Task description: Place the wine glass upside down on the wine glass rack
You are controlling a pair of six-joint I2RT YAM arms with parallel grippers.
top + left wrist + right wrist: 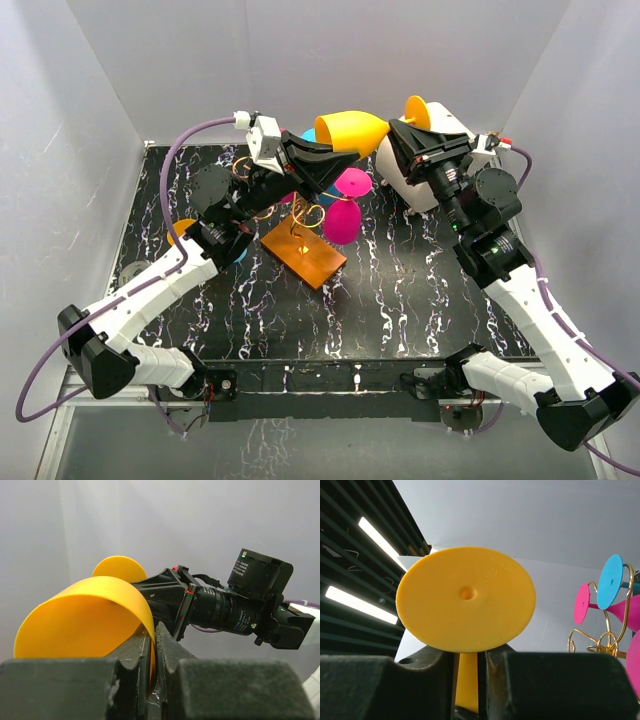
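Yellow wine glass (352, 128) lies sideways aloft; gold rack (303, 250) stands upright.

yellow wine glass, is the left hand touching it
Touching: the left wrist view shows the left hand pinching the yellow wine glass by its bowl wall.
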